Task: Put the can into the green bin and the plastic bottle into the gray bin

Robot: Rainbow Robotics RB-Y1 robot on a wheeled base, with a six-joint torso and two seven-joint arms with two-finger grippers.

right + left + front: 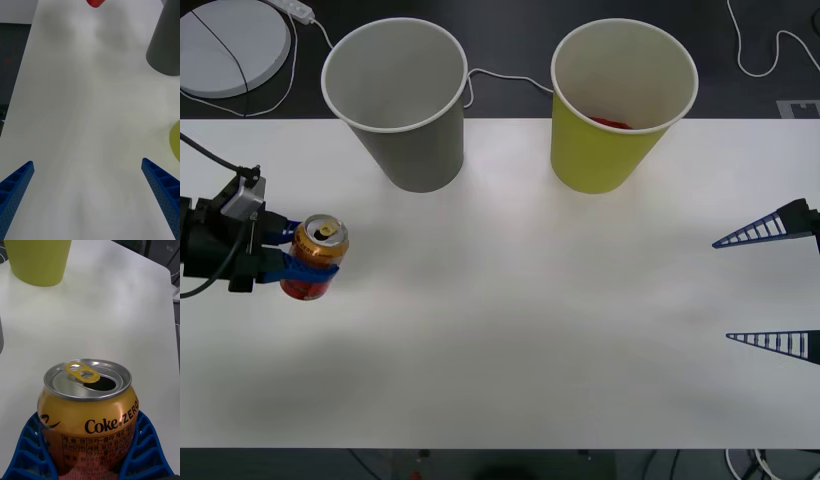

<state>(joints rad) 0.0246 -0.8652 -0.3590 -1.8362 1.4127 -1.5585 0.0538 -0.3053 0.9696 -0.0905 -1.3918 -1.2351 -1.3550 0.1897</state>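
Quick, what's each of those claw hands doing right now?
Left gripper: closed on the can, at the table's left edge.
Right gripper: open, empty, at the right edge.

left gripper [308,255]: black wrist entering from the left edge, blue ribbed fingers [148,444] closed around the can [314,259], one on each side. right gripper [770,285]: at the right edge, fingers spread wide apart, holding nothing.

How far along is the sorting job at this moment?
Something red already lies inside the green bin; what it is cannot be told. In hand: the left gripper clamps the can, upright at the table's left side. Left to do: dropping it into the grey bin. The right gripper waits open.
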